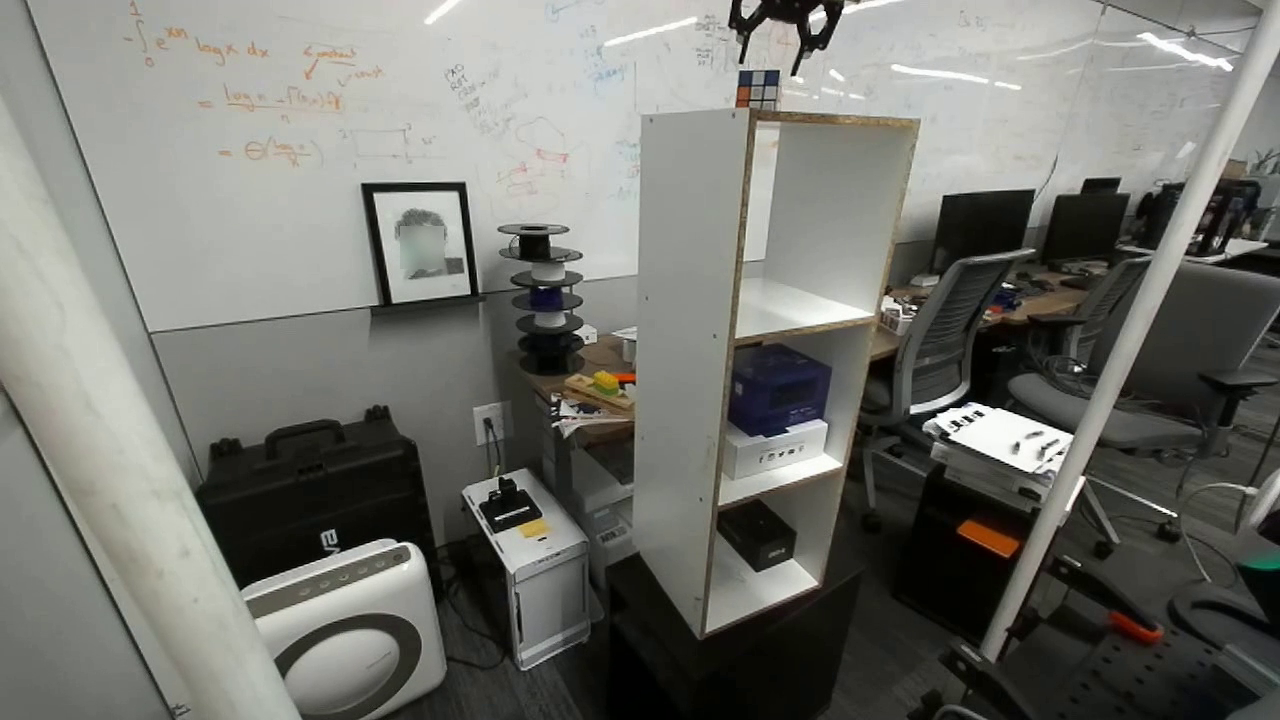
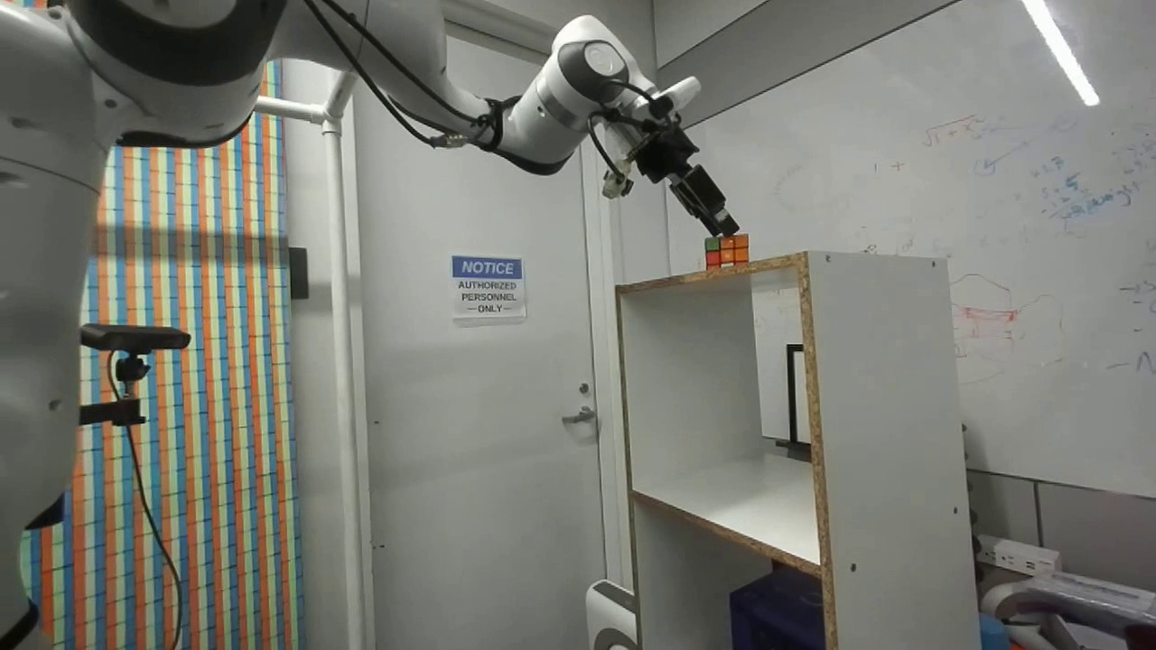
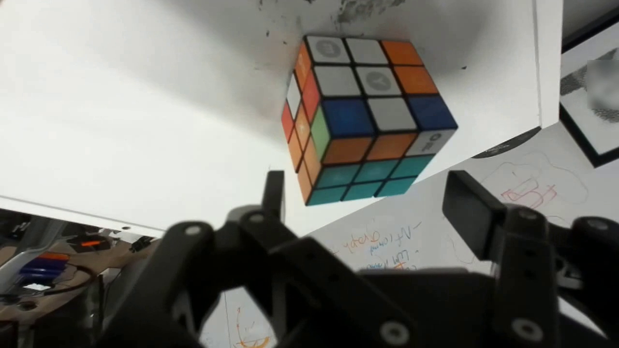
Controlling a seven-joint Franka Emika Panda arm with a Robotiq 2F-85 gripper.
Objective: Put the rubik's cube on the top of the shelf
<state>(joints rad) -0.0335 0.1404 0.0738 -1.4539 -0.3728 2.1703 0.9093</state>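
Observation:
The rubik's cube [image 1: 758, 89] sits upright on the top board of the white shelf [image 1: 690, 330], close to its front edge. The cube also shows in an exterior view [image 2: 727, 251] and in the wrist view [image 3: 375, 96], with white, orange, blue and teal stickers. The tall shelf [image 2: 890, 406] has an open front, and its top [image 3: 145, 121] fills much of the wrist view. My gripper [image 1: 769, 68] is open and empty just above the cube. In the wrist view the fingers [image 3: 365, 186] are spread apart and the cube lies beyond the fingertips, not clasped.
A dark blue box [image 1: 780, 388] on a white box [image 1: 775, 450] stands in the middle compartment, a black box [image 1: 757, 535] in the bottom one. A whiteboard [image 1: 560, 130] is behind the shelf. A stack of spools [image 1: 547, 300] and office chairs [image 1: 975, 330] stand nearby.

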